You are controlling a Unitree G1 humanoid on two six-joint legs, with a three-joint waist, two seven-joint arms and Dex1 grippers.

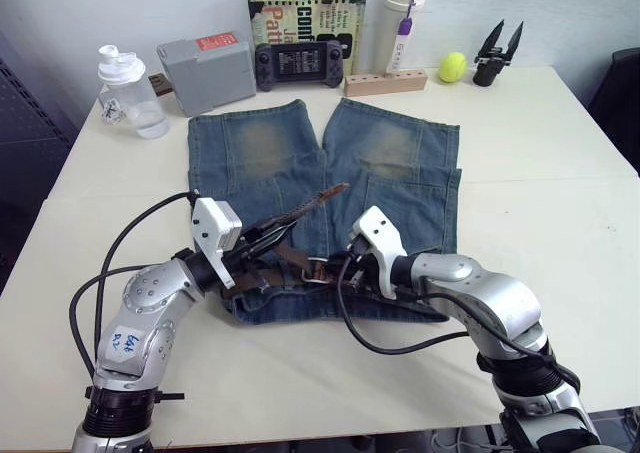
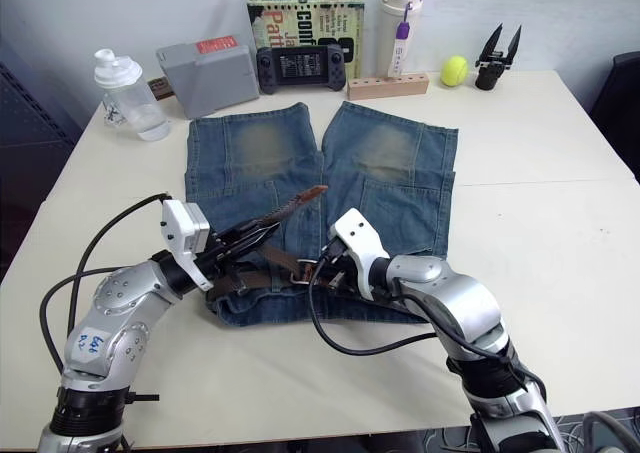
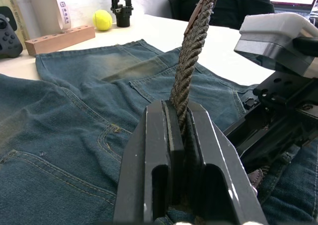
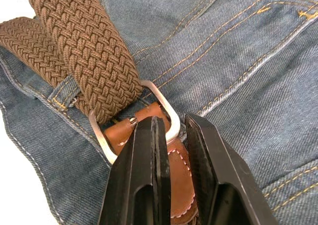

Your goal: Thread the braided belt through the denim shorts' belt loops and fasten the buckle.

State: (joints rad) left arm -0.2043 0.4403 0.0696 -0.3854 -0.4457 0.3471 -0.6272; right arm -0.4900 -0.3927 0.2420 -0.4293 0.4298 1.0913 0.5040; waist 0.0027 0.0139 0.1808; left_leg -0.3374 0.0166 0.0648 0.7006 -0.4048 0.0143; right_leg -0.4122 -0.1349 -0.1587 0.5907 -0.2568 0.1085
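Faded denim shorts [image 1: 320,188] lie flat mid-table, waistband towards the near edge, bare tabletop open on both sides. The left gripper [image 3: 181,130] is clamped on the braided belt [image 3: 191,61], whose free end rises over the legs. The right gripper [image 4: 171,135] pinches the tan leather just behind the buckle [image 4: 164,103] at the waistband.

on the book [image 1: 306,18] standing at the table's far edge i can make out large letters "conf" and "pat"; the rest is unclear. blue handwriting on my left arm's sticker [image 1: 122,346] is illegible.
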